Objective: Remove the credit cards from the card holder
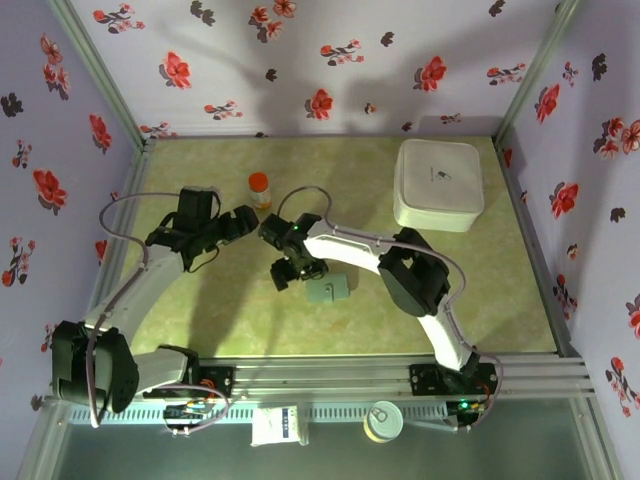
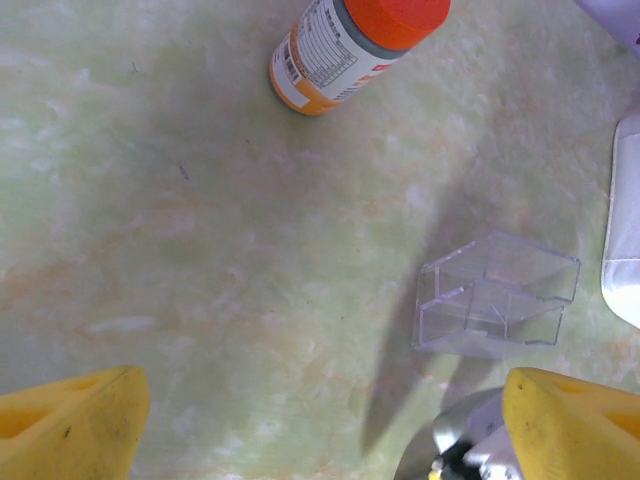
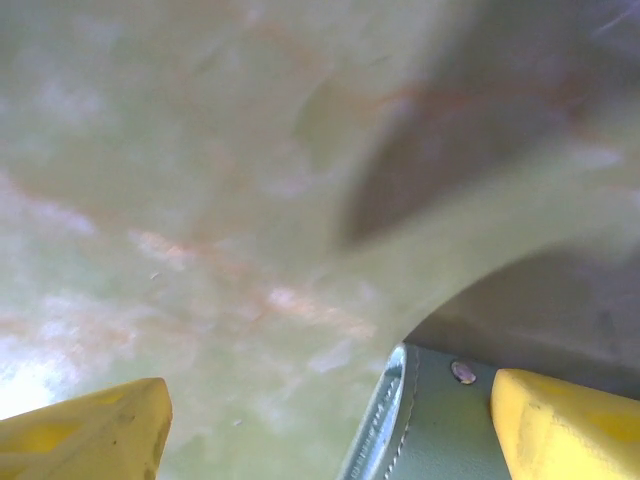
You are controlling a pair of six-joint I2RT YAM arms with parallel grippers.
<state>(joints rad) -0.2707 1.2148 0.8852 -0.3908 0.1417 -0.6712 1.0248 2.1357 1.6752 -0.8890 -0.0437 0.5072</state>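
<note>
Green tabletop (image 1: 240, 320), near its middle: right gripper (image 3: 330, 425) gapes empty over card holder (image 3: 430, 430); better centre before pinching.

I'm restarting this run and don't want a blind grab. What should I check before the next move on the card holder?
1. right gripper open: ok, fingers well apart.
2. card holder at the right gripper: ok, its corner lies between the fingers.
3. credit cards exposed for a pinch: cannot tell.
4. left gripper open and empty: ok.
5. orange-capped bottle apart from the card holder: ok.
</note>
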